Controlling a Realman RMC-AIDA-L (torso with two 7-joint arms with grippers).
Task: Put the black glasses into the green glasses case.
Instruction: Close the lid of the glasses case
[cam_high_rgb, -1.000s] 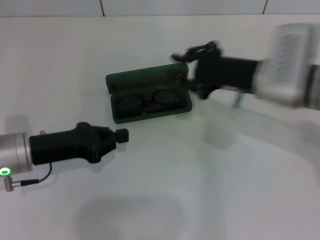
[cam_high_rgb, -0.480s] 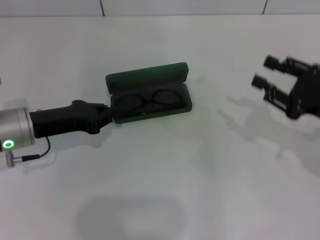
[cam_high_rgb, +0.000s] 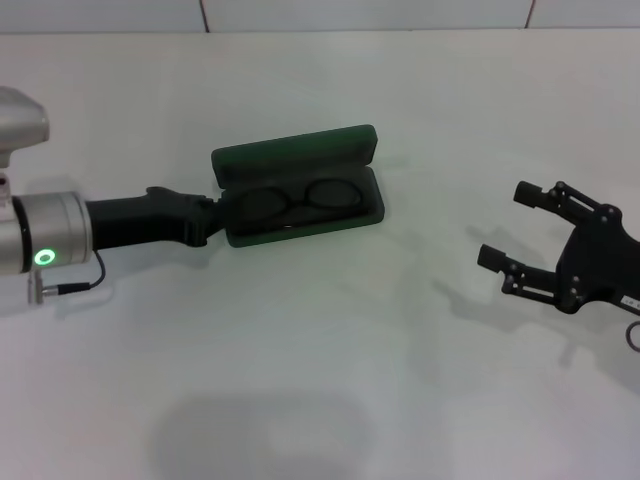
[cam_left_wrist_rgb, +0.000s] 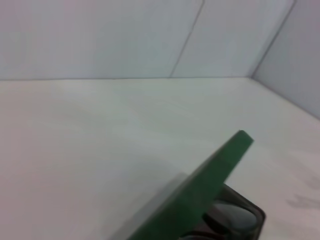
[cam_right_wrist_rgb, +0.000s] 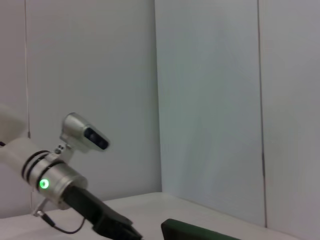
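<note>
The thin black-framed glasses (cam_high_rgb: 297, 203) with roundish clear lenses lie inside the lower tray of the dark green oblong hard case (cam_high_rgb: 296, 184), which stands open on the white tabletop (cam_high_rgb: 330, 340) with its lid raised at the back. So the main thing of the task looks done: the glasses are in the case, folded or nearly so, and nothing holds them.

What has changed in the last second is the position of both arms. The right claw (cam_high_rgb: 505, 228) was at the right end of the case one second ago; now it has pulled away to the right side and hovers well apart from the case, its fingers (cam_high_rgb: 529, 194) spread and holding nothing. The left claw (cam_high_rgb: 214, 216) has moved the other way: it was below and left of the case, and now its tip is at the left end of the case, touching it or just beside it. Its fingers are pressed together. The left wrist view shows the green lid edge very close, with the glasses under it.

In my judgement the right arm has finished its part, and the left arm is probably coming to close the lid or to steady the case.
</note>
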